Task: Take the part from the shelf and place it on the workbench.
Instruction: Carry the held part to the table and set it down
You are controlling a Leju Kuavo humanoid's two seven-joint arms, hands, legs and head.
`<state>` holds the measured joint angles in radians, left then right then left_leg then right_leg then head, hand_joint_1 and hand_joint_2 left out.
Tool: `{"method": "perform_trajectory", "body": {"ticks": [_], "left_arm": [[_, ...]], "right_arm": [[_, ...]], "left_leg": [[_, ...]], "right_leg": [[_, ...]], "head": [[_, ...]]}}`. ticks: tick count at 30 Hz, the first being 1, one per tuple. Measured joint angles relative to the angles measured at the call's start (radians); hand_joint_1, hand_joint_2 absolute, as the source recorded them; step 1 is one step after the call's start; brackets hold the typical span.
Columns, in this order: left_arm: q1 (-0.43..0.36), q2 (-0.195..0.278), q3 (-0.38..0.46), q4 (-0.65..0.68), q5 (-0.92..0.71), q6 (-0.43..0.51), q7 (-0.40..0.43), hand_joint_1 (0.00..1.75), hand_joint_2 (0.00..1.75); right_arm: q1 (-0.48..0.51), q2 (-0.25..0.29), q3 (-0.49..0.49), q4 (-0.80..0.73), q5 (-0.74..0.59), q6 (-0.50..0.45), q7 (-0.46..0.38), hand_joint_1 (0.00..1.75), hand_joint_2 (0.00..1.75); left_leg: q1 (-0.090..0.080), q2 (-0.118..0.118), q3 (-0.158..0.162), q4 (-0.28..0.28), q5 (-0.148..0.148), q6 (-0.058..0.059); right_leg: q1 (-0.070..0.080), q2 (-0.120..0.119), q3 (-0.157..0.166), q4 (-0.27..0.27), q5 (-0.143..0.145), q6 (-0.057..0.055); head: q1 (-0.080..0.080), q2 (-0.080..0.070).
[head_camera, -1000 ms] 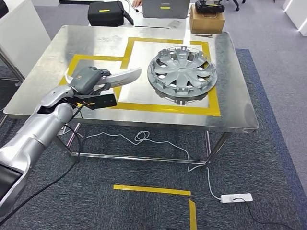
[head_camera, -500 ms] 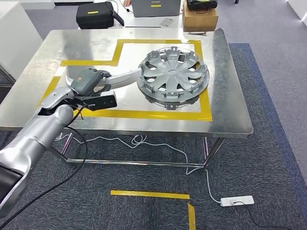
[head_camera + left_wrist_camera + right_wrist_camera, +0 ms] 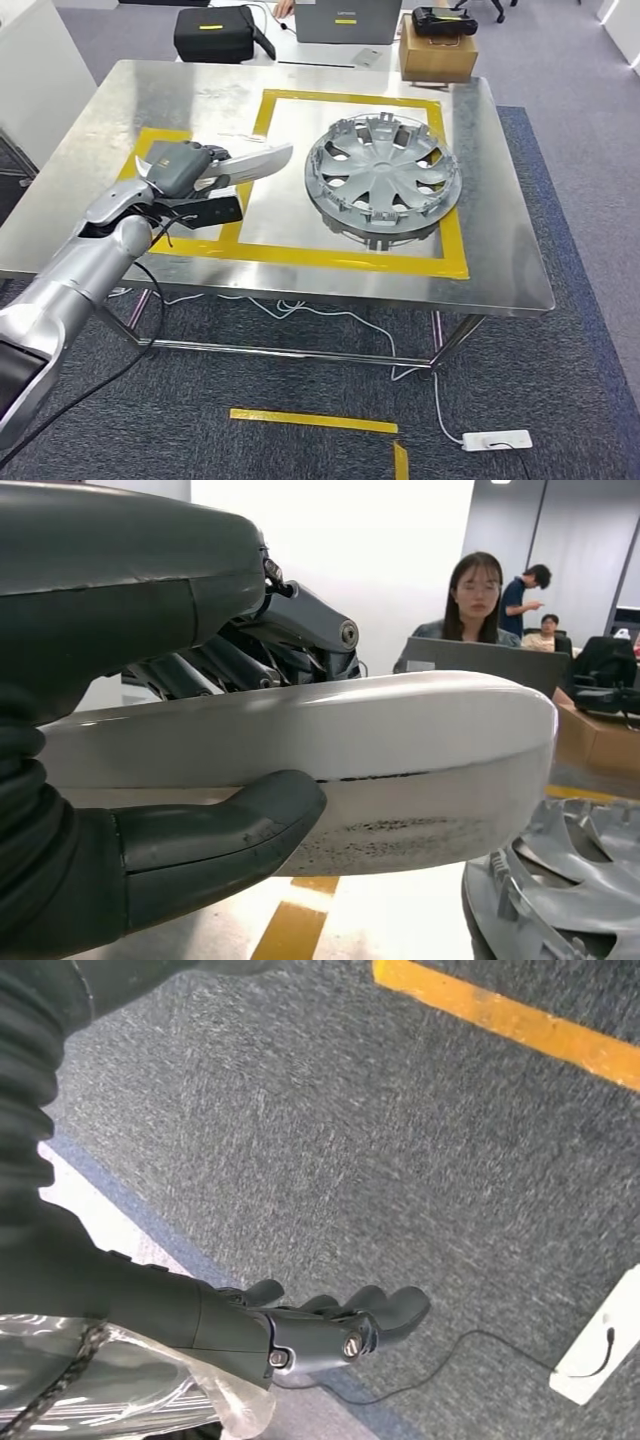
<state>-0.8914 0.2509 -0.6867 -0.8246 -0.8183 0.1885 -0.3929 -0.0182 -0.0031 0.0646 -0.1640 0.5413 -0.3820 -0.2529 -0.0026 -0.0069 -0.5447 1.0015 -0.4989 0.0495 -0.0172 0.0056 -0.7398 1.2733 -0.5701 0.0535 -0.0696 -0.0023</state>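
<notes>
Left hand (image 3: 183,168): clamped on the part (image 3: 253,160), thumb under and fingers over, as seen clearly from the left wrist.
Part: a long silvery trim piece, held level above the worktop (image 3: 498,240) on its left side, not set down yet; its tip is pointed right towards the hubcap (image 3: 383,175), with a gap between them.
Right hand (image 3: 332,1325): nothing is held, fingers loosely apart, hung low over the carpet.
What's changed: the whole head view has been shifted over the last second, so the camera was moved, not the stuff on the worktop. Half a second ago the part's tip looked almost at the hubcap's rim; now a gap is seen again. The grip on the part looks the same throughout.
Hubcap: lying flat inside the yellow taped frame, right of centre.
Meaning for the task: the shelf bit is judged done, and only the placing is left. The part would probably be lowered onto the bare steel left of the hubcap, then let go.
Risk: the hubcap could get clipped by the tip.
</notes>
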Motion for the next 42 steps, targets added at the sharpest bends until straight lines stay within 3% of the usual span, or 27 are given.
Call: {"method": "perform_trajectory", "body": {"ticks": [1, 2, 4, 6, 9, 11, 14, 16, 17, 20, 22, 24, 27, 30, 33, 38, 42], "left_arm": [[0.003, -0.001, 0.000, 0.000, 0.000, 0.000, 0.000, 1.75, 1.75], [0.005, -0.002, 0.000, 0.001, 0.000, 0.000, 0.000, 1.75, 1.75], [0.007, -0.003, 0.000, 0.001, 0.000, 0.000, 0.000, 1.75, 1.75], [0.006, -0.004, -0.001, 0.002, 0.001, 0.004, -0.002, 1.75, 1.75], [0.013, -0.004, 0.000, 0.004, 0.000, 0.012, -0.004, 1.75, 1.75], [0.014, -0.005, 0.000, 0.004, -0.001, 0.018, -0.005, 1.75, 1.75], [0.022, -0.003, 0.000, 0.005, -0.001, 0.025, -0.006, 1.75, 1.75], [0.035, -0.002, -0.001, 0.008, -0.001, 0.025, -0.006, 1.75, 1.75], [0.038, -0.001, -0.001, 0.009, -0.002, 0.025, -0.006, 1.75, 1.75], [0.031, 0.001, 0.000, 0.010, -0.002, 0.025, -0.007, 1.75, 1.75], [0.025, 0.002, 0.000, 0.011, -0.002, 0.026, -0.008, 1.75, 1.75], [0.023, 0.002, 0.000, 0.013, -0.004, 0.027, -0.010, 1.75, 1.75], [0.019, 0.001, 0.002, 0.015, -0.004, 0.030, -0.014, 1.75, 1.75], [0.018, 0.001, 0.007, 0.018, -0.002, 0.035, -0.015, 1.75, 1.75], [0.018, 0.002, 0.013, 0.022, -0.002, 0.040, -0.015, 1.75, 1.75], [0.018, 0.005, 0.017, 0.027, -0.002, 0.043, -0.015, 1.75, 1.75], [0.017, 0.013, 0.022, 0.038, -0.002, 0.054, -0.015, 1.75, 1.75]], "right_arm": [[0.001, 0.000, 0.000, 0.000, 0.000, 0.000, 0.000, 0.00, 1.75], [0.003, 0.000, 0.000, 0.000, 0.000, 0.000, 0.000, 0.00, 1.75], [0.004, 0.000, 0.000, 0.000, 0.000, 0.000, 0.001, 0.00, 1.75], [0.004, 0.000, 0.000, 0.000, 0.001, 0.000, 0.002, 0.00, 1.75], [0.005, 0.000, 0.000, 0.000, 0.004, 0.000, 0.003, 0.00, 1.75], [0.005, 0.000, -0.001, 0.000, 0.006, -0.001, 0.004, 0.00, 1.75], [0.004, 0.000, -0.002, 0.000, 0.007, 0.000, 0.004, 0.00, 1.75], [0.006, 0.000, -0.003, 0.000, 0.007, 0.000, 0.004, 0.00, 1.75], [0.006, 0.000, -0.003, 0.000, 0.008, 0.000, 0.004, 0.00, 1.75], [0.004, 0.000, -0.005, 0.000, 0.009, 0.000, 0.005, 0.00, 1.75], [0.002, 0.000, -0.006, 0.000, 0.009, 0.000, 0.005, 0.00, 1.75], [0.001, 0.000, -0.007, 0.000, 0.010, -0.001, 0.005, 0.00, 1.75], [0.000, 0.000, -0.007, 0.000, 0.011, -0.002, 0.005, 0.00, 1.75], [-0.001, 0.000, -0.008, 0.000, 0.011, -0.002, 0.005, 0.00, 1.75], [-0.001, 0.000, -0.008, 0.000, 0.012, -0.002, 0.005, 0.00, 1.75], [-0.001, 0.000, -0.008, 0.000, 0.013, -0.002, 0.005, 0.00, 1.75], [-0.001, 0.000, -0.008, 0.000, 0.016, -0.001, 0.007, 0.00, 1.75]], "left_leg": [[-0.002, -0.001, 0.009, 0.000, -0.007, 0.000], [-0.003, -0.003, 0.020, 0.000, -0.015, 0.000], [-0.004, -0.003, 0.046, -0.001, -0.035, -0.003], [-0.004, -0.002, 0.060, -0.003, -0.049, -0.010], [-0.004, -0.001, 0.064, -0.004, -0.057, -0.024], [-0.004, 0.000, 0.047, 0.037, -0.060, -0.031], [0.001, 0.001, -0.053, 0.212, -0.114, -0.043], [0.008, 0.001, -0.110, 0.275, -0.141, -0.051], [0.012, 0.001, -0.120, 0.261, -0.122, -0.056], [0.019, 0.003, -0.096, 0.094, 0.024, -0.064], [0.015, 0.004, -0.083, 0.025, 0.061, -0.058], [0.012, 0.003, -0.082, 0.013, 0.065, -0.051], [0.011, 0.002, -0.084, 0.011, 0.071, -0.048], [0.008, 0.001, -0.084, 0.011, 0.069, -0.043], [0.006, 0.001, -0.084, 0.011, 0.068, -0.038], [0.004, 0.002, -0.084, 0.012, 0.069, -0.033], [0.004, 0.002, -0.084, 0.012, 0.070, -0.032]], "right_leg": [[0.000, 0.000, -0.020, 0.012, 0.013, 0.000], [0.001, 0.000, -0.021, -0.015, 0.046, -0.001], [0.005, 0.000, 0.015, -0.138, 0.139, -0.012], [0.014, -0.001, 0.050, -0.228, 0.173, -0.024], [0.019, -0.006, 0.078, -0.257, 0.150, -0.038], [0.014, -0.006, 0.095, -0.268, 0.145, -0.046], [0.006, -0.004, 0.125, -0.280, 0.133, -0.052], [0.004, -0.001, 0.143, -0.280, 0.119, -0.053], [0.003, 0.000, 0.152, -0.280, 0.112, -0.052], [0.000, 0.001, 0.174, -0.278, 0.096, -0.043], [0.000, 0.002, 0.175, -0.277, 0.089, -0.032], [0.002, 0.001, 0.170, -0.275, 0.086, -0.028], [0.002, -0.001, 0.172, -0.279, 0.088, -0.042], [0.000, -0.003, 0.177, -0.289, 0.088, -0.042], [-0.001, -0.003, 0.179, -0.294, 0.091, -0.035], [-0.004, -0.003, 0.180, -0.297, 0.093, -0.012], [-0.004, -0.003, 0.178, -0.296, 0.093, -0.009]], "head": [[0.000, 0.000], [0.000, 0.000], [0.000, 0.000], [0.001, 0.000], [0.001, 0.000], [-0.001, 0.000], [-0.004, 0.000], [-0.004, 0.000], [-0.003, 0.000], [-0.003, 0.000], [-0.004, 0.000], [-0.004, 0.000], [-0.003, 0.000], [-0.003, 0.000], [-0.003, 0.000], [-0.004, 0.000], [-0.004, 0.000]]}}
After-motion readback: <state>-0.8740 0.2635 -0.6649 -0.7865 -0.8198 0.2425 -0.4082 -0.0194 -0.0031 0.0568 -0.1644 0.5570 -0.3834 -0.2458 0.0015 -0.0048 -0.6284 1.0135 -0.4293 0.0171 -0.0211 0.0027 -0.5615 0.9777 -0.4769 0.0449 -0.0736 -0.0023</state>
